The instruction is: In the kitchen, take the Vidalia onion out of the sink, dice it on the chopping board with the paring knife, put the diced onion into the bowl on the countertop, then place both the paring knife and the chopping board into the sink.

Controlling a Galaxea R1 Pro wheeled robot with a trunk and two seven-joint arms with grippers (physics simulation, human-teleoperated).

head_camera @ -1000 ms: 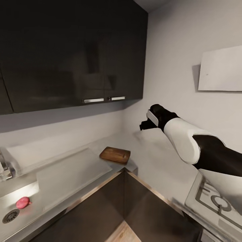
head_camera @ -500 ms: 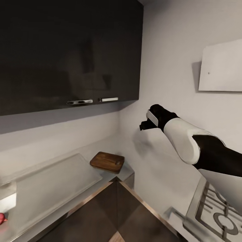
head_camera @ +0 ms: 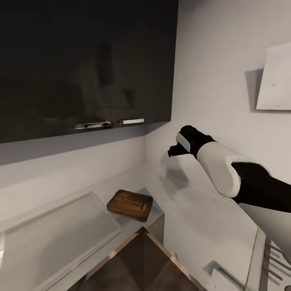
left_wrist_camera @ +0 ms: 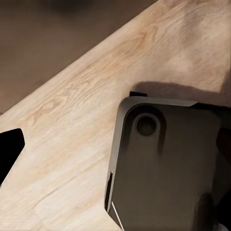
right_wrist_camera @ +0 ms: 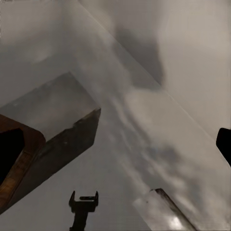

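Note:
The brown wooden chopping board (head_camera: 130, 205) lies flat on the grey countertop (head_camera: 190, 218) at its inner corner. Left of it stretches the sink's flat drainer (head_camera: 52, 238); the basin lies beyond the picture's left edge. My right gripper (head_camera: 173, 151) hangs in the air above and to the right of the board, well clear of it. In the right wrist view its fingertips (right_wrist_camera: 224, 144) stand far apart with nothing between them, and a brown corner of the board (right_wrist_camera: 21, 163) shows. My left gripper (left_wrist_camera: 115, 144) is open over the wooden floor. The onion, bowl and paring knife are out of view.
Dark wall cabinets (head_camera: 81, 64) hang over the counter's left run. A white panel (head_camera: 277, 83) is fixed to the right wall. A stove top (head_camera: 273, 258) sits at the lower right. My grey base plate (left_wrist_camera: 163, 163) rests on the plank floor (left_wrist_camera: 72, 110).
The camera has swung to the right: the sink basin and the onion slid off the left edge, and the board sits lower. My right arm keeps the same pose in the picture.

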